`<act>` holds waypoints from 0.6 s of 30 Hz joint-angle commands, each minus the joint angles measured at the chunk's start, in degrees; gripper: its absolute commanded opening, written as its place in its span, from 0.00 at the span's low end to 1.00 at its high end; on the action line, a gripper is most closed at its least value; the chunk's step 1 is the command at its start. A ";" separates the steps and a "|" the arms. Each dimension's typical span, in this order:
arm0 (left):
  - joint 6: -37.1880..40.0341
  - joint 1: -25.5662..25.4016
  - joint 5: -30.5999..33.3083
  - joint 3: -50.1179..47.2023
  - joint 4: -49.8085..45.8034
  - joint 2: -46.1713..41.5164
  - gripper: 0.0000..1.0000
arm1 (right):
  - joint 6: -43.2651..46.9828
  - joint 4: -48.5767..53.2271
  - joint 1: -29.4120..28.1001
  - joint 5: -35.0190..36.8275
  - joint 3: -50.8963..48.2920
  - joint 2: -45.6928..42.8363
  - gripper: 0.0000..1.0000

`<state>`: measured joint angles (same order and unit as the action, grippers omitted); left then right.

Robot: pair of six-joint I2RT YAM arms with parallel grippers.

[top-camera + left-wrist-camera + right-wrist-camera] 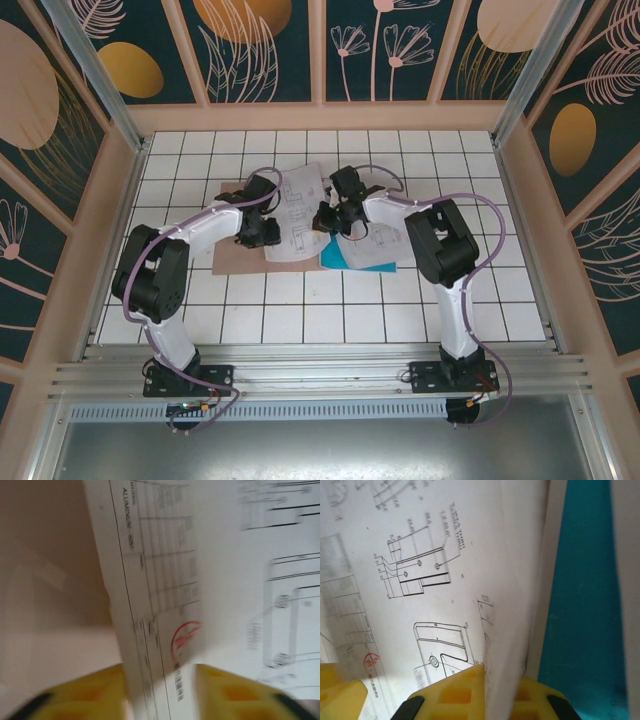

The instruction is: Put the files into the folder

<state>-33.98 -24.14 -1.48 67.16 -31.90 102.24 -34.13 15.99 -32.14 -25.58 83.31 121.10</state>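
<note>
The left gripper [160, 700] holds its jaws partly apart astride a printed edge of the files [300, 215] without clamping it, while the right gripper [502, 700] has its jaws closed on a lifted white sheet, the cyan sheet [580, 605] just right of them and the folder [232, 258] near-left on the table [300, 310].

Wht tiled tbl [300, 320]; floral wall panels [260, 50].

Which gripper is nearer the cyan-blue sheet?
Right. The right gripper pinches a white sheet just beyond the cyan-blue sheet; the left gripper is farther left, over the folder.
</note>
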 commanded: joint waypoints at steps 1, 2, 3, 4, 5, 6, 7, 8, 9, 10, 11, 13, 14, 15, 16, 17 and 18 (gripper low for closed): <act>-6.38 5.75 -0.29 -4.52 2.65 -5.40 0.70 | 3.60 -0.51 -0.20 6.05 -1.67 -5.83 0.00; -8.20 7.96 -1.08 -6.21 3.92 -7.04 0.74 | 4.37 -1.15 -0.20 6.72 -2.28 -6.78 0.00; -9.63 10.02 -1.87 -7.71 5.03 -8.26 0.78 | 4.99 -1.67 -0.20 7.32 -2.76 -7.53 0.00; -11.27 12.40 -3.04 -9.36 6.57 -9.76 0.79 | 5.64 -2.33 -0.20 7.83 -3.33 -8.38 0.00; -13.14 14.55 -4.58 -10.98 8.37 -11.16 0.80 | 6.31 -3.05 -0.20 8.15 -3.79 -9.17 0.00; -14.73 16.45 -5.69 -12.86 9.82 -12.11 0.81 | 6.88 -3.55 -0.19 8.54 -4.12 -9.73 0.00; -16.57 18.47 -6.77 -14.44 11.31 -13.04 0.82 | 7.52 -4.00 -0.20 8.98 -4.31 -10.28 0.00; -18.19 20.24 -7.63 -15.61 12.37 -13.64 0.83 | 8.20 -4.40 -0.20 9.42 -4.51 -10.73 0.00; -19.26 21.54 -8.34 -16.32 13.17 -13.88 0.83 | 8.72 -4.82 -0.19 9.77 -4.64 -11.07 0.00; -20.29 22.79 -8.86 -16.90 13.68 -13.99 0.84 | 9.26 -5.33 -0.20 10.15 -4.89 -11.44 0.00; -20.99 23.68 -8.87 -16.90 13.66 -13.83 0.86 | 9.74 -6.01 -0.18 10.36 -5.14 -11.75 0.00; -21.78 24.52 -8.46 -16.50 13.00 -13.17 0.88 | 10.42 -7.31 -0.12 10.39 -5.64 -12.18 0.00; -22.06 24.92 -8.20 -16.25 12.62 -12.80 0.89 | 10.73 -8.14 -0.03 10.25 -5.95 -12.20 0.00; -22.39 25.04 -8.19 -16.20 12.41 -12.48 0.89 | 11.03 -8.98 0.04 10.13 -6.41 -12.34 0.00; -22.94 25.36 -8.31 -16.45 12.52 -12.33 0.89 | 11.27 -10.45 0.11 10.03 -7.36 -12.66 0.00; -23.67 25.67 -8.68 -16.86 13.01 -12.22 0.90 | 11.44 -12.52 0.23 9.82 -8.70 -13.21 0.00; -24.47 25.88 -9.04 -17.38 13.60 -12.25 0.90 | 11.67 -14.39 0.28 9.56 -9.92 -13.82 0.00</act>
<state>-54.92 1.02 -8.91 50.74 -20.10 89.06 -24.75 6.92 -32.03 -16.71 76.27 110.50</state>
